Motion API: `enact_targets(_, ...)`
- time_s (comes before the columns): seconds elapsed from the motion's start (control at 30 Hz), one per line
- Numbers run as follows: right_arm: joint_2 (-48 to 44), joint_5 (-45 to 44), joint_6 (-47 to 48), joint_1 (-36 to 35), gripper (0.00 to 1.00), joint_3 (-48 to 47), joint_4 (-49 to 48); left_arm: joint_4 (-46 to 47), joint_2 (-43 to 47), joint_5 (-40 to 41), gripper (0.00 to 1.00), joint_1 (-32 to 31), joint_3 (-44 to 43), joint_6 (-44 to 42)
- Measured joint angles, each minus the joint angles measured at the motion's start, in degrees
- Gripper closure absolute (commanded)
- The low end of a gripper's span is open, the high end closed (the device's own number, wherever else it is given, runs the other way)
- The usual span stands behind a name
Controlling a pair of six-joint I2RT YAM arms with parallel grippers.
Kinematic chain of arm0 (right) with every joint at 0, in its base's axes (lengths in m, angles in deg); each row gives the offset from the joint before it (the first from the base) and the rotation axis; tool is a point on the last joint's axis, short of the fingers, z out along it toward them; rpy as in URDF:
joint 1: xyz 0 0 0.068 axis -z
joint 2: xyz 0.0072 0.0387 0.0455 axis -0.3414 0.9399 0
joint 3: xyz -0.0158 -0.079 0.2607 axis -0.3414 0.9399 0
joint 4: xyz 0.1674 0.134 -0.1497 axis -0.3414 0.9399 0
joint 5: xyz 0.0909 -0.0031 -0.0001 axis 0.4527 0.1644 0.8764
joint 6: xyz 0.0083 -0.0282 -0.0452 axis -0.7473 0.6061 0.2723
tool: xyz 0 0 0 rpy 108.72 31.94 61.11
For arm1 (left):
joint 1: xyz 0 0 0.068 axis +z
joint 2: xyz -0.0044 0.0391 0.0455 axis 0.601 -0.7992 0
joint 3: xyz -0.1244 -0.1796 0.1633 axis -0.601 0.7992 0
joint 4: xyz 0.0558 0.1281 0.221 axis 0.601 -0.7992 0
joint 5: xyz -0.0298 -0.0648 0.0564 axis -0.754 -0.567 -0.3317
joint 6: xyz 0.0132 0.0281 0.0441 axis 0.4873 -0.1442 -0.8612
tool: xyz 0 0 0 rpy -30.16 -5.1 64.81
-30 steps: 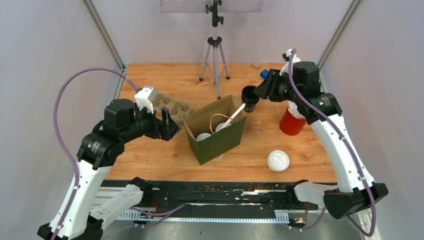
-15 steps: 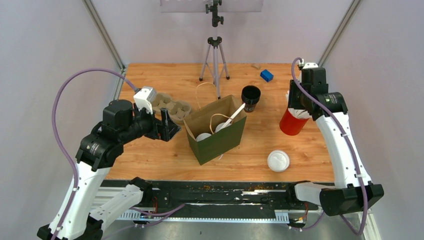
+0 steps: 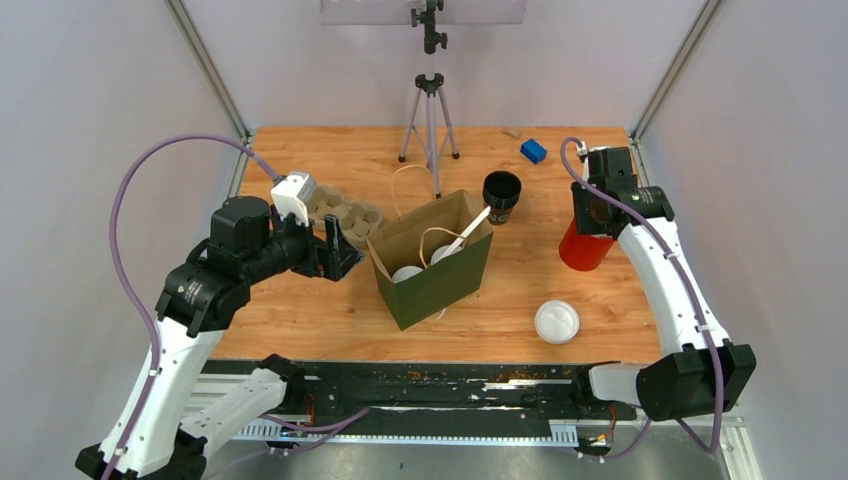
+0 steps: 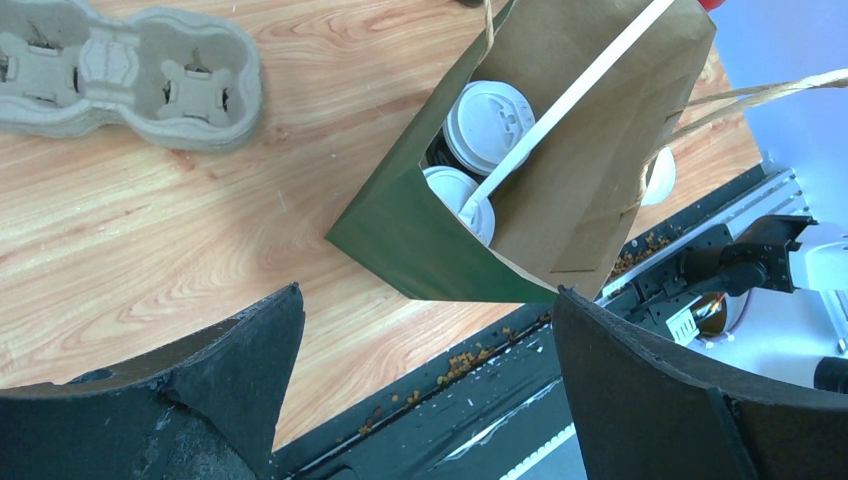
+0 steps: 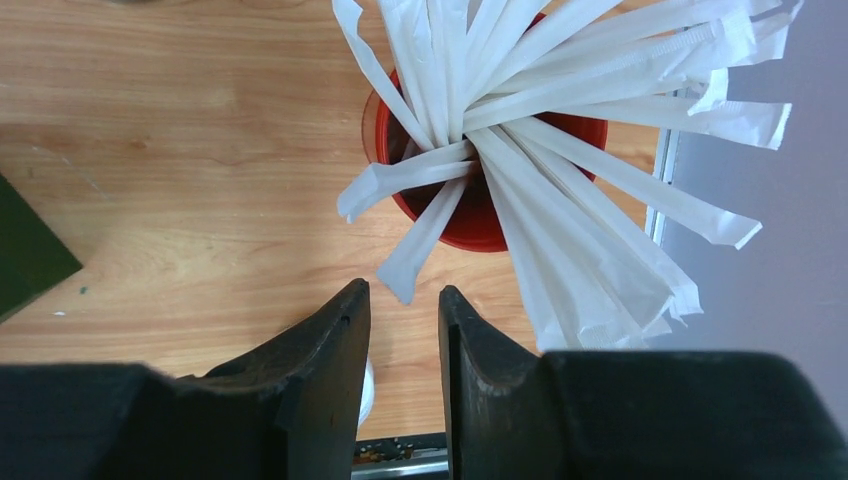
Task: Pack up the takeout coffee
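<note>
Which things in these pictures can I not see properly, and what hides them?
- Left wrist view: the two cups show little but their lids; the bag wall hides their bodies.
- Top view: the right arm covers the top of the red cup and its straws.
- Top view: the print on the black cup stack is too small to read.

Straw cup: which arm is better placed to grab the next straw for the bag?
Likely right. The right gripper hangs directly above the red cup of wrapped straws, jaws slightly apart and empty. The left gripper, wide open, sits beyond the bag on the cup carrier side, away from the straws.
</note>
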Motion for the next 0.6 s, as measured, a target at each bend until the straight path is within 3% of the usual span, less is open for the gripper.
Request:
enact_targets(0.27, 0.4, -1.3, 4.8, 0.2, 0.73, 4.9, -6.2, 0.0, -0.1, 0.0, 0.0, 0.0, 0.0, 0.0)
enact_targets(0.43, 0.8, -1.8, 7.0, 0.2, 0.89, 5.5, -9.0, 0.0, -0.1, 0.0, 0.0, 0.0, 0.0, 0.0)
enact_targets(0.6, 1.2, -3.0, 7.9, 0.2, 0.93, 5.5, -9.4, 0.0, -0.2, 0.0, 0.0, 0.0, 0.0, -0.1)
